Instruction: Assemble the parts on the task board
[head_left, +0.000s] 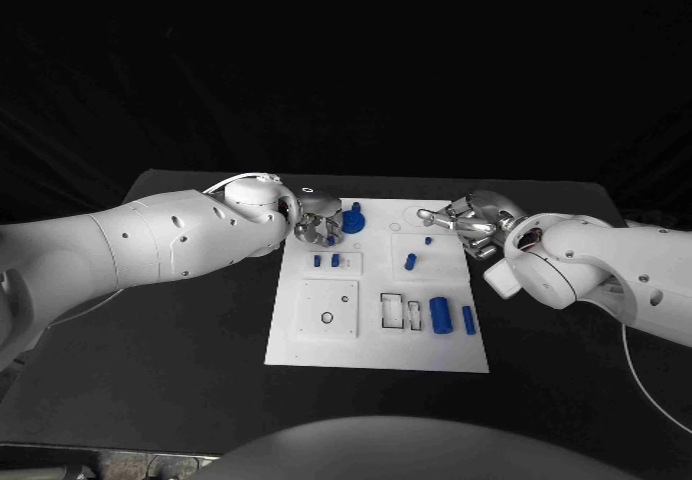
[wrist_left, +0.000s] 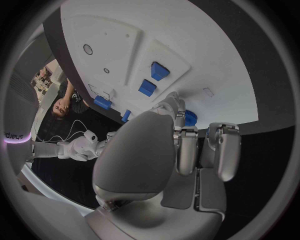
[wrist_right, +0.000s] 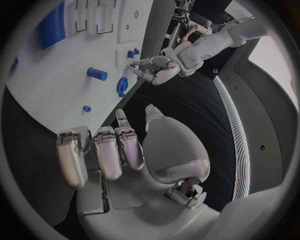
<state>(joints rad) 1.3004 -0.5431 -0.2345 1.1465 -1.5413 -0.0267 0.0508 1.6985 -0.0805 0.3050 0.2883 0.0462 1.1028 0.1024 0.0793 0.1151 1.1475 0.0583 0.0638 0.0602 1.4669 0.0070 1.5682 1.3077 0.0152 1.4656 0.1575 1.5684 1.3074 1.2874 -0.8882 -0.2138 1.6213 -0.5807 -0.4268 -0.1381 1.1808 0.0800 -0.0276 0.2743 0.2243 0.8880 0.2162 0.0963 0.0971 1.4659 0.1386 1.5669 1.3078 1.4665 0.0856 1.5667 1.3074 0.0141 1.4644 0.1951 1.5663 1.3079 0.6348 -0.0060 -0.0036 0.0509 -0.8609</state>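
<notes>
Work centres on the blue gear (head_left: 352, 220) at the board's (head_left: 378, 350) far edge, which the left robot hand (head_left: 315, 222) touches with curled fingers and must next seat, while the right robot hand (head_left: 464, 222) hovers spread and empty.

No text, label, brand, number or sign can be made out with certainty on the board (head_left: 378, 345), the parts or the hands, and a few small pale letters at the left rim of the left wrist view read "sharp" upside down.
</notes>
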